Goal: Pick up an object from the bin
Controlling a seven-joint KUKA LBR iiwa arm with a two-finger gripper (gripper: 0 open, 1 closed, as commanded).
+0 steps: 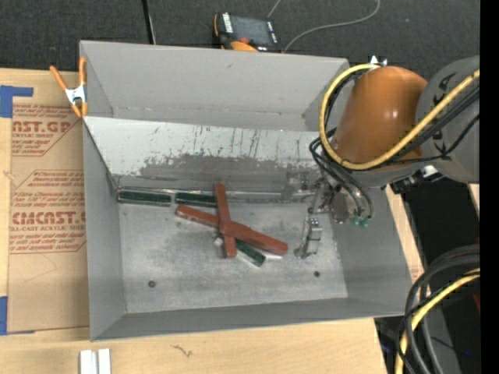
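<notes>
The gripper [309, 241] hangs low over the right side of the bin [195, 92] floor. It is just beside the right end of the long red stick [261, 241], with bare metal under it. I cannot tell whether it is wide or narrow, and nothing shows held in it.

The step in hand looks like the approach to a grasp, and that stick is the nearest thing to take. To do it well, the gripper should shift a little left so that it straddles the stick across its width. The free right end is the best place, well away from the crossing, where a close would likely catch two sticks or jam. It should then go down close to the floor, close firmly and lift straight up. A long stick held at one end may swing or drag its neighbours.

The bin holds little:
- The long red stick lies slantwise across the middle of the floor.
- A short red stick [221, 201] crosses it, running back to front.
- A green stick [251, 254] with a pale end lies against their near ends.
- Two green bars [144, 198] lie at the foot of the back wall.
</notes>
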